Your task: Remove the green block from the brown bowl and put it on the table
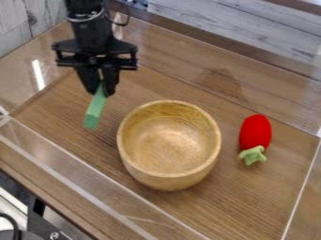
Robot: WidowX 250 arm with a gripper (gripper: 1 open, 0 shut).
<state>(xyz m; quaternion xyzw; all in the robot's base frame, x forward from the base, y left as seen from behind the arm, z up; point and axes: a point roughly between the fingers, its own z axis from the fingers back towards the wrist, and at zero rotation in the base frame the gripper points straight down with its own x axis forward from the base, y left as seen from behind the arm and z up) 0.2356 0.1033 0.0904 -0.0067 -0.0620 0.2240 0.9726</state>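
Note:
The green block [96, 110] hangs tilted from my gripper [99, 88], whose fingers are shut on its upper end. It is held above the table [63, 145], just left of the brown bowl [170, 142]. The bowl's inside shows only bare wood grain. The block's lower tip is close to the tabletop; whether it touches I cannot tell.
A red strawberry toy [256, 137] with green leaves lies to the right of the bowl. Clear acrylic walls [75, 159] edge the tabletop at front, left and back. A clear acrylic stand [119, 19] sits at the back behind the arm.

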